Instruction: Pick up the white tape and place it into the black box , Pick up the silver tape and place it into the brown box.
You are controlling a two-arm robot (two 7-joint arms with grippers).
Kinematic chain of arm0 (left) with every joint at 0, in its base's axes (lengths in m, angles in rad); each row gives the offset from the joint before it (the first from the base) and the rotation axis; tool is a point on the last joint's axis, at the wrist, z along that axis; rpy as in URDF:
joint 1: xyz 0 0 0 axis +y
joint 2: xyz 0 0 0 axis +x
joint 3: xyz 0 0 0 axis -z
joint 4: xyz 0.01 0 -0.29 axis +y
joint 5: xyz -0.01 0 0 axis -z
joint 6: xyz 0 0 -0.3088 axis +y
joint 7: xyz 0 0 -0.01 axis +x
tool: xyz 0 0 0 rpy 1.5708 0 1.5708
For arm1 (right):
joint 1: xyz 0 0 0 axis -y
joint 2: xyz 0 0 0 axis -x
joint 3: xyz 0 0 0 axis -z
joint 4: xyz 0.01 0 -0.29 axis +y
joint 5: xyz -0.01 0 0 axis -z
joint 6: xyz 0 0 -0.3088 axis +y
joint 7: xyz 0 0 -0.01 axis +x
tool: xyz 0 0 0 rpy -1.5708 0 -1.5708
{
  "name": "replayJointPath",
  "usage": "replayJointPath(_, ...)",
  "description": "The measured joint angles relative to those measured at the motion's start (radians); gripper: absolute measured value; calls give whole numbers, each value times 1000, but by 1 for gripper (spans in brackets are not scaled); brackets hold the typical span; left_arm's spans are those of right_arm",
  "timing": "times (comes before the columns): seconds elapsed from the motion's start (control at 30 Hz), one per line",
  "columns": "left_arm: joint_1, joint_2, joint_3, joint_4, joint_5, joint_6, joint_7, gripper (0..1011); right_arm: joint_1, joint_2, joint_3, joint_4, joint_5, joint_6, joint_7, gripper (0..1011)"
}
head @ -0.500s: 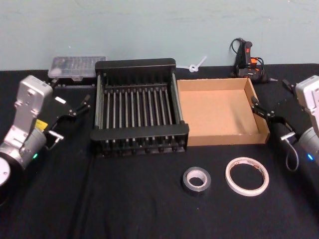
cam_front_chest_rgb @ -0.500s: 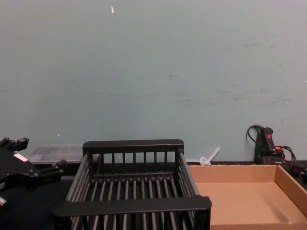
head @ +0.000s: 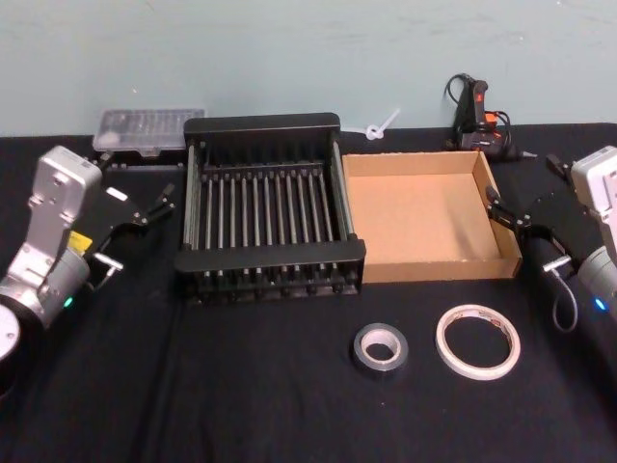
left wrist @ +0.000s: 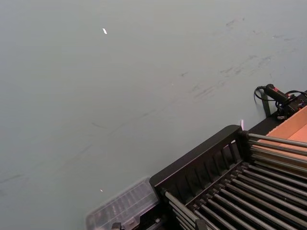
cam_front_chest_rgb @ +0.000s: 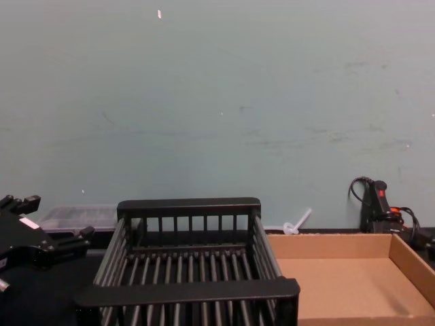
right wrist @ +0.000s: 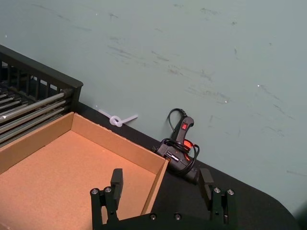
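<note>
White tape (head: 478, 341) lies flat near the counter's front edge beside the silver tape (head: 380, 348), so the right tool (head: 515, 223), released by the brown box (head: 424, 217), should drop over its rim, then cross to the black box (head: 269, 207).

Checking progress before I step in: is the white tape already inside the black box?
No, the white tape lies on the black tablecloth beside the silver tape, in front of the brown box, while the black box holds nothing.
</note>
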State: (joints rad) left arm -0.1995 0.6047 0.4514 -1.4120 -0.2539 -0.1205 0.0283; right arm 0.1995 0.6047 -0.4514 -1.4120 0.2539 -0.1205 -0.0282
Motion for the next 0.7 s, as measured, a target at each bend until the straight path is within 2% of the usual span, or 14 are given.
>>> replayJointPath(0.7, 0, 0, 0, 0, 0, 0, 0, 1001, 0, -1, 2, 0, 0, 1, 0, 1002)
